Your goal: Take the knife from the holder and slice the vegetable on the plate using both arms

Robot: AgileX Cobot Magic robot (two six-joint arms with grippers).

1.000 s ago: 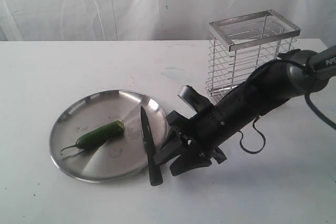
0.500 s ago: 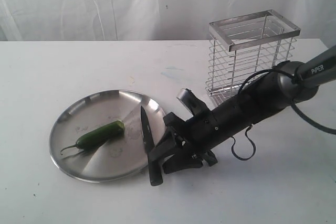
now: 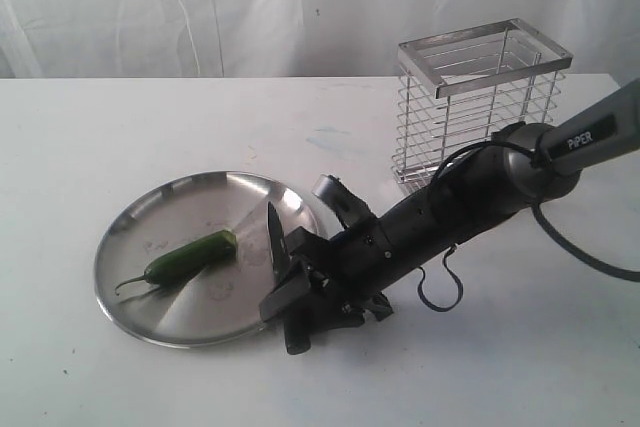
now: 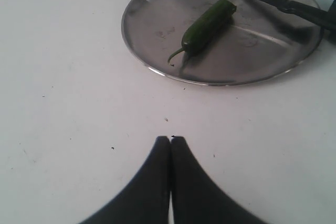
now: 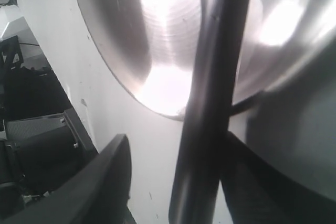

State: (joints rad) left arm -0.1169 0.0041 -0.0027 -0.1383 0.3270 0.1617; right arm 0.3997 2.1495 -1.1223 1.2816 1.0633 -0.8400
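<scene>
The black knife [image 3: 277, 242] lies with its blade over the right rim of the steel plate [image 3: 190, 202] and its handle on the table. The green vegetable [image 3: 190, 255] rests in the left half of the plate. My right gripper [image 3: 291, 315] is low at the handle, open. In the right wrist view the handle [image 5: 210, 103] stands between its fingers [image 5: 105, 182], against one and a clear gap from the other. My left gripper [image 4: 170, 139] is shut and empty over bare table, short of the plate [image 4: 157, 30], the vegetable [image 4: 206, 24] and the knife [image 4: 278, 4]. It does not show in the exterior view.
The chrome wire holder [image 3: 480, 97] stands empty at the back right, behind the right arm. A looped cable [image 3: 440, 287] hangs under that arm. White table surrounds the plate, with a white curtain at the back.
The right arm has slid down and to the left toward the knife. Its open fingers now straddle the handle. Knife, vegetable and plate have not moved.
</scene>
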